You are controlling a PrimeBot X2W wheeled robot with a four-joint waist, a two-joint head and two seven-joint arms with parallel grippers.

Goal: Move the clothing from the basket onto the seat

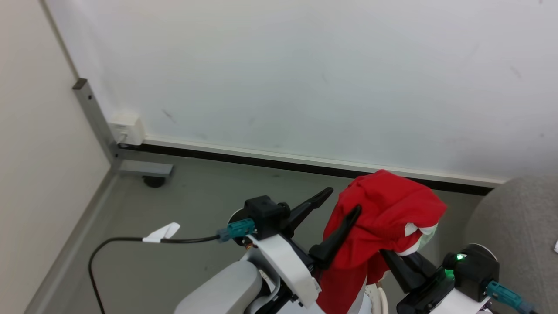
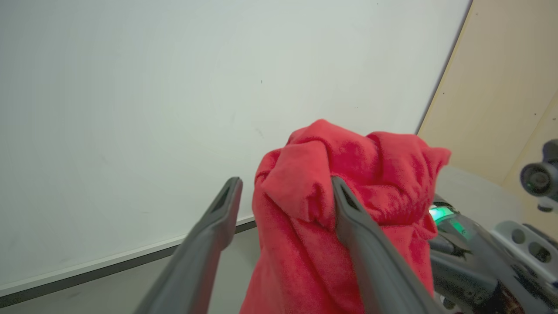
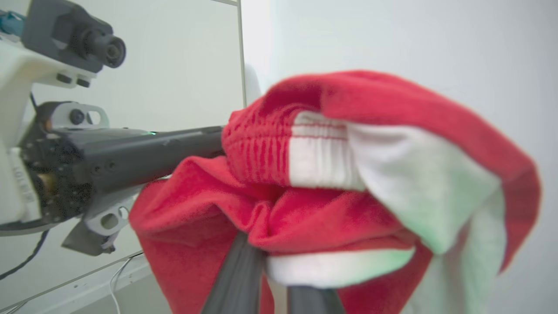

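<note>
- Clothing (image 1: 383,209): one red garment with white panels and ribbed trim, bunched and raised in the air before the pale wall (image 1: 305,65), well above the grey floor (image 1: 196,209); lower folds hanging down between the two arms.
- Right claw (image 1: 391,256): closed tight on a fold beside the white hem, fingers almost together in the right wrist view; judged to be the only real grip on the garment.
- Left claw (image 1: 342,199): spread wide, pinching nothing; one finger lying against the red cloth, the other apart from it in free air.
- Seat (image 1: 518,226): grey upholstered edge at the right of the head view, near the right claw; a bit of something white on it at the edge of the view, and not touched by the garment.
- Progress, as a judgement: lifting out of the basket apparently done for this piece; carrying across to the right, lowering onto the seat and letting go with the right claw not yet done.
- Further garments to fetch: cannot tell.
</note>
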